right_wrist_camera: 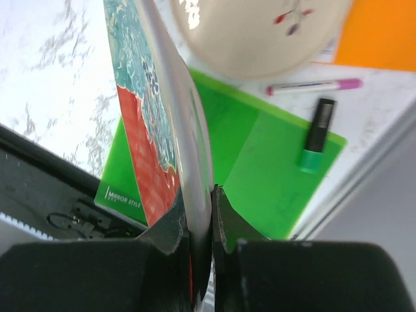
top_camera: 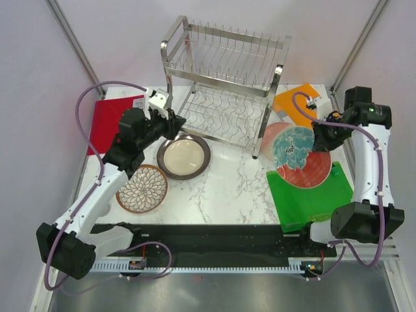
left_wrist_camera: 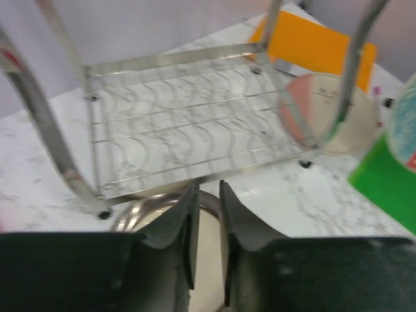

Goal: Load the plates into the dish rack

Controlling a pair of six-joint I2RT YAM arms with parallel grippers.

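Observation:
The chrome wire dish rack (top_camera: 224,84) stands at the back middle with no plates in it. The silvery metal plate (top_camera: 184,156) lies flat in front of its left leg. My left gripper (top_camera: 170,123) hovers over that plate's far rim with a narrow gap and nothing between the fingers; the left wrist view shows the gripper (left_wrist_camera: 208,188) above the rim (left_wrist_camera: 133,214). The brown petal plate (top_camera: 142,188) lies near left. My right gripper (top_camera: 316,140) is shut on the edge of the red plate with the teal flower (top_camera: 300,156), tilted up on edge (right_wrist_camera: 146,117). The pink-and-cream plate (top_camera: 273,133) lies behind it.
A red board (top_camera: 107,120) lies at back left, an orange board (top_camera: 296,101) at back right, and a green board (top_camera: 312,195) under the red plate. A pink marker (right_wrist_camera: 312,85) and a green-capped marker (right_wrist_camera: 316,133) lie by the right table edge.

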